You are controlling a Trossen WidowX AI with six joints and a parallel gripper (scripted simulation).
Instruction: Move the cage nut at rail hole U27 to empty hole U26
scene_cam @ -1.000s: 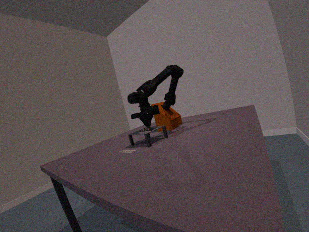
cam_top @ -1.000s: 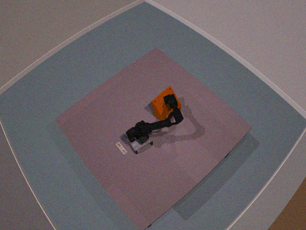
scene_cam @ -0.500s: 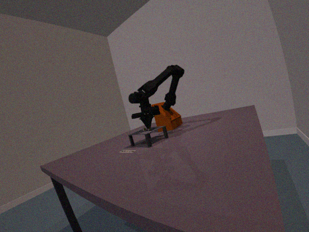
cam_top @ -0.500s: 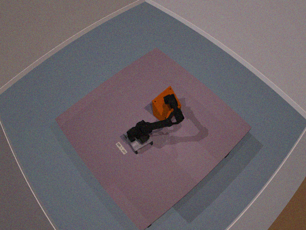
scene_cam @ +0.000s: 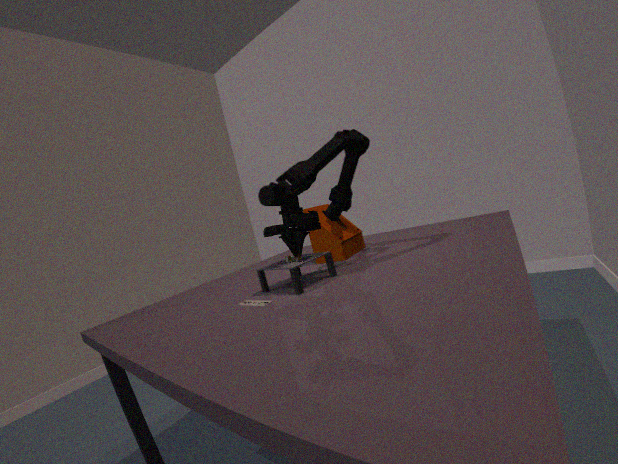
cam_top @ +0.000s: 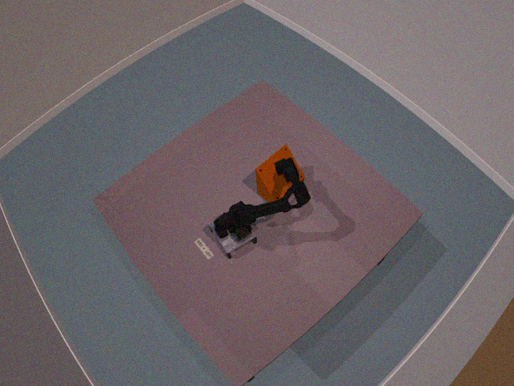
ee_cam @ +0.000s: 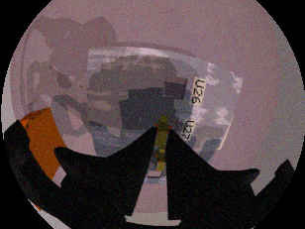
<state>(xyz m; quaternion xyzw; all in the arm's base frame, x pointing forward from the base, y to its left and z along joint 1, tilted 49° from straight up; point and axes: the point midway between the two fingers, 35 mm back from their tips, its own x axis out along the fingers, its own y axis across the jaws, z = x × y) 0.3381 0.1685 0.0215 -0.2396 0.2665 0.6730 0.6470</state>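
Showing only in the wrist view: empty hole U26 (ee_cam: 175,88), beyond end effector (scene_cam: 296,257) (ee_cam: 162,129) clamped on yellowish cage nut (ee_cam: 162,138).

Top view: we are looking steeply down from high over the table (cam_top: 266,266) (scene_cam: 350,360), taking in its whole top and floor on several sides. Exterior: we are facing across the table from beyond one end, slightly tilted, far enough back to be framing the entire arm (cam_top: 270,206) (scene_cam: 320,160). These two are sharing arm, rail plate (cam_top: 233,244) (scene_cam: 312,258) (ee_cam: 111,73) and orange base (cam_top: 268,176) (scene_cam: 330,242) (ee_cam: 42,140). Wrist: we are peering closely past the fingertips onto the plate.
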